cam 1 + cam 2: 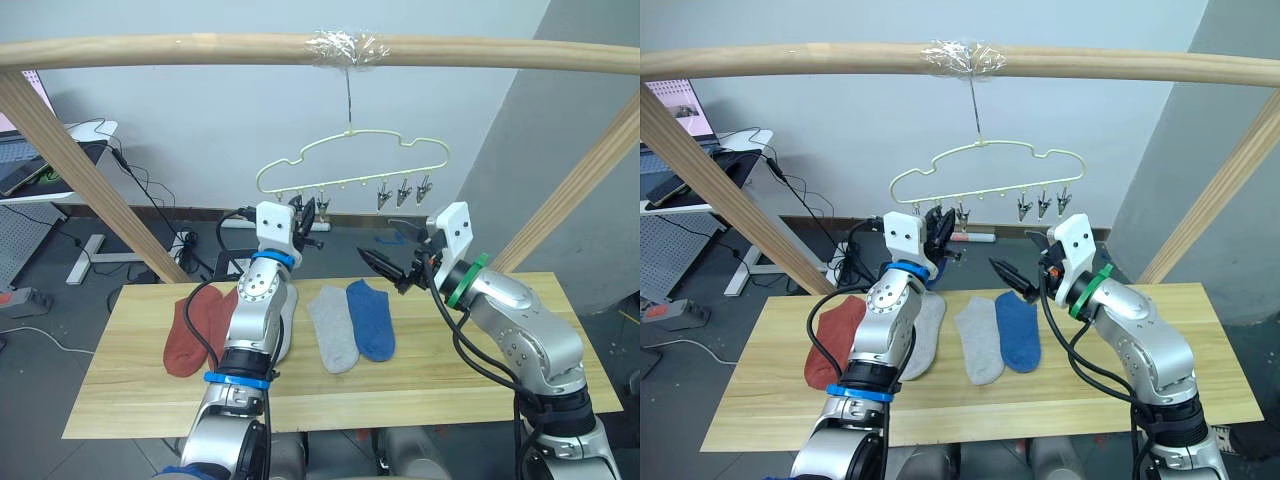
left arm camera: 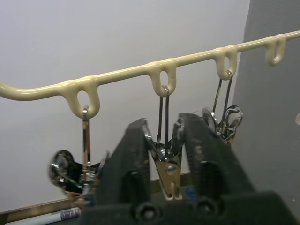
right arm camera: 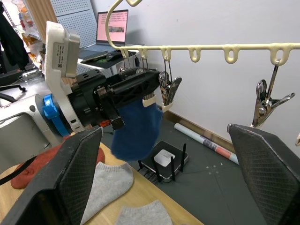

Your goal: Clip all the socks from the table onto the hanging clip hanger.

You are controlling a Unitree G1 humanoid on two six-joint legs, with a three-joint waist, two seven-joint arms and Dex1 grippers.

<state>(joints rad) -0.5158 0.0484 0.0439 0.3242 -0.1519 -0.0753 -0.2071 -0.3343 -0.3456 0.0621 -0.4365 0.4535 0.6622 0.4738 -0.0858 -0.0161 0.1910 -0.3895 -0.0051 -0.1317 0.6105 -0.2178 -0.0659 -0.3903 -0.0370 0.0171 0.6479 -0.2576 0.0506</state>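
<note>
Our left gripper is raised to the clip hanger, its 2 black fingers closed on a metal clip near the left end of the row. In the right wrist view a blue sock hangs limp below that gripper, top edge level with the clip; whether the clip already bites the fabric we cannot tell. Our right gripper waits just right of it, over the table, fingers wide apart and empty.

On the table lie 2 rust-red socks at the left, 1 light grey sock partly hidden behind the left arm, a second light grey sock and a second blue sock side by side at the centre. Each lies flat with its long axis running from the near edge towards the far edge, roughly parallel to its neighbours. The hanging sock has its long axis vertical.

We judge the socks light, soft and floppy: they will fold and droop from any single hold, and will not slip easily. The cuff edge looks the best place to take one, so that a short band of fabric stands free to feed into a clip. The hanger hangs from a thin wire under the wooden pole and will probably swing when pushed.
</note>
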